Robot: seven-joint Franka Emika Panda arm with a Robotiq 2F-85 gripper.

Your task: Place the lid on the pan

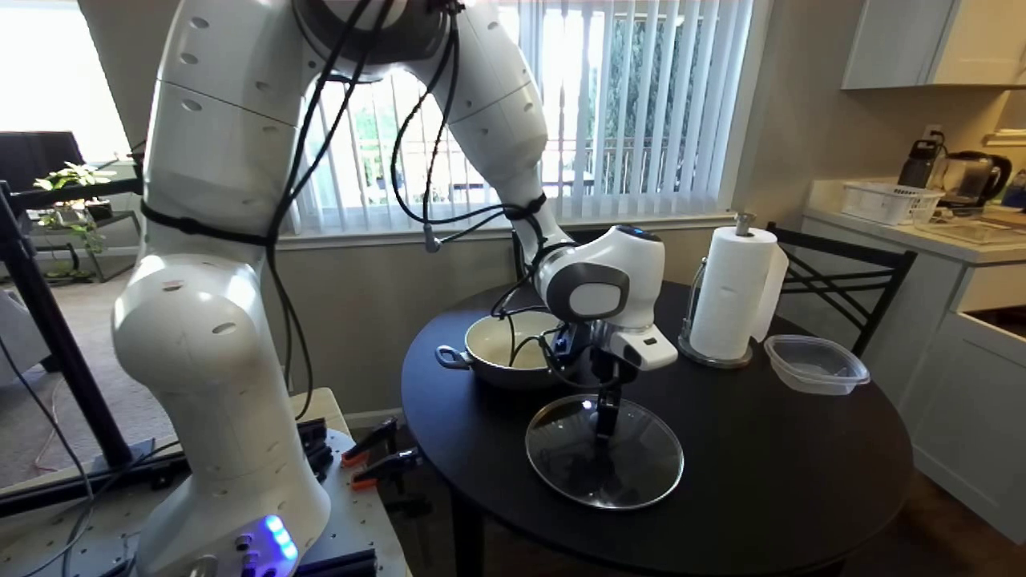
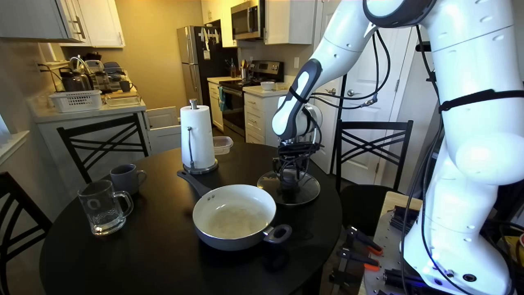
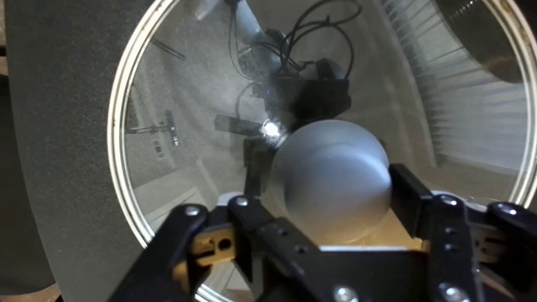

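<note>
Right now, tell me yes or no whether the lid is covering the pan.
No: in an exterior view the pan stands open, its pale inside showing, with the lid off to one side.

A home is indicated: in an exterior view, a kitchen is marked out by a fridge [image 2: 204, 61], a microwave [image 2: 247, 20], a stove [image 2: 236, 110] and cabinets [image 2: 288, 24]; a round table [image 1: 777, 465] is surrounded by chairs [image 2: 373, 125], and blinds [image 1: 651, 120] are hung.

On the round table [image 2: 143, 254]: one pan [image 2: 234, 219], one paper-towel roll [image 2: 199, 137], one plastic container [image 1: 817, 365] and, at frame left, two mugs [image 2: 101, 207]. Also one lid [image 1: 605, 473], one gripper [image 3: 327, 181], three chairs [image 2: 376, 126].
</note>
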